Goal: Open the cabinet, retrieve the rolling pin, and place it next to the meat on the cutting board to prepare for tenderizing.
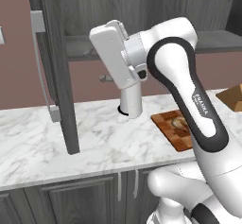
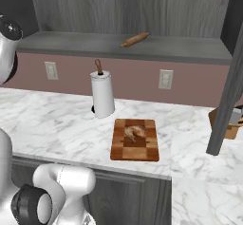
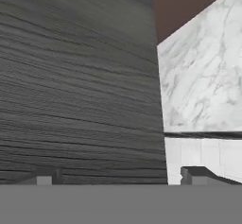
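The cabinet stands open, its left door (image 1: 64, 76) swung out over the counter and its right door (image 2: 230, 91) swung out too. The tan rolling pin (image 2: 134, 40) lies on the grey shelf (image 2: 71, 43) inside. On the marble counter sits the checkered cutting board (image 2: 135, 145), with the small tan meat (image 2: 134, 132) curled on its far half. The board (image 1: 172, 133) and meat (image 1: 179, 122) also show beside my arm. My gripper (image 3: 118, 178) is open and holds nothing. It faces a dark wood-grain cabinet door (image 3: 80, 86) at close range, with the counter (image 3: 203, 76) beside it.
A white paper towel roll (image 2: 102, 95) stands upright behind the board. A plain wooden box (image 2: 231, 126) sits partly behind the right door. The left door carries a long silver handle (image 1: 41, 72). Wall outlets (image 2: 165, 79) dot the pink backsplash. Low cabinets (image 1: 80, 199) run under the counter.
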